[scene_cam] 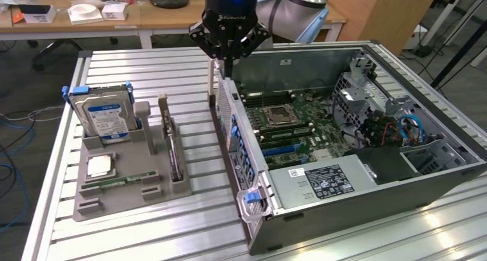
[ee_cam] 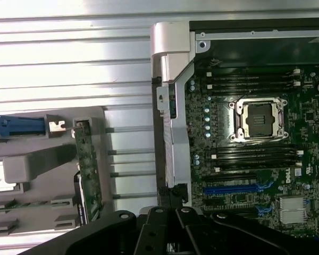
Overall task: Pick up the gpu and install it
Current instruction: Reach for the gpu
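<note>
The gpu (scene_cam: 173, 151) stands on edge in a slot of the grey holder (scene_cam: 114, 199), a thin dark card with a brownish circuit-board side; in the wrist view the gpu (ee_cam: 88, 171) shows edge-on beside the case. My gripper (scene_cam: 226, 66) hangs shut and empty above the rear wall of the open computer case (scene_cam: 251, 175), to the exterior view's right of the gpu and higher than it. In the wrist view my gripper (ee_cam: 173, 197) points down at that metal wall, its dark linkages spread below.
The holder also carries a silver hard drive with a blue label (scene_cam: 106, 114), a processor chip (scene_cam: 99, 166) and a green memory stick (scene_cam: 122, 181). Inside the case lie the motherboard (scene_cam: 298, 130), a blue expansion slot (ee_cam: 236, 187), the processor socket (ee_cam: 259, 120) and a power supply (scene_cam: 327, 181).
</note>
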Available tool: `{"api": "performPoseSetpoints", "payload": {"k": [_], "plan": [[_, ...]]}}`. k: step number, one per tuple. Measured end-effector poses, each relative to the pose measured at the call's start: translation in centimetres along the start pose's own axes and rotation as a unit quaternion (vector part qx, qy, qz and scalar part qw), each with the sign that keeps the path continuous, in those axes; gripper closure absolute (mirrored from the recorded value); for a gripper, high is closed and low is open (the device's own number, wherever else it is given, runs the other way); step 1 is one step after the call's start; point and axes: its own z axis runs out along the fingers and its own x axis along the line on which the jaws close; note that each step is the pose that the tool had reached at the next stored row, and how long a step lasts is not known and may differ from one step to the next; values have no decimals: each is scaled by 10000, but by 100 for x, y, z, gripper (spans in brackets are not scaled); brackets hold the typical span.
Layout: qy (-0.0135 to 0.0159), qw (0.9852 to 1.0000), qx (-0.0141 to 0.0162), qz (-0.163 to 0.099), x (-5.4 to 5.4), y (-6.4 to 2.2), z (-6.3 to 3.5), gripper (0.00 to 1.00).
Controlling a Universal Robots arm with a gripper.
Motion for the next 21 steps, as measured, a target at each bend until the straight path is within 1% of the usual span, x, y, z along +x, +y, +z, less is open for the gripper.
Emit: {"api": "performPoseSetpoints", "payload": {"k": [21], "plan": [[0,10000,0,0,155,-12,5,89]]}}
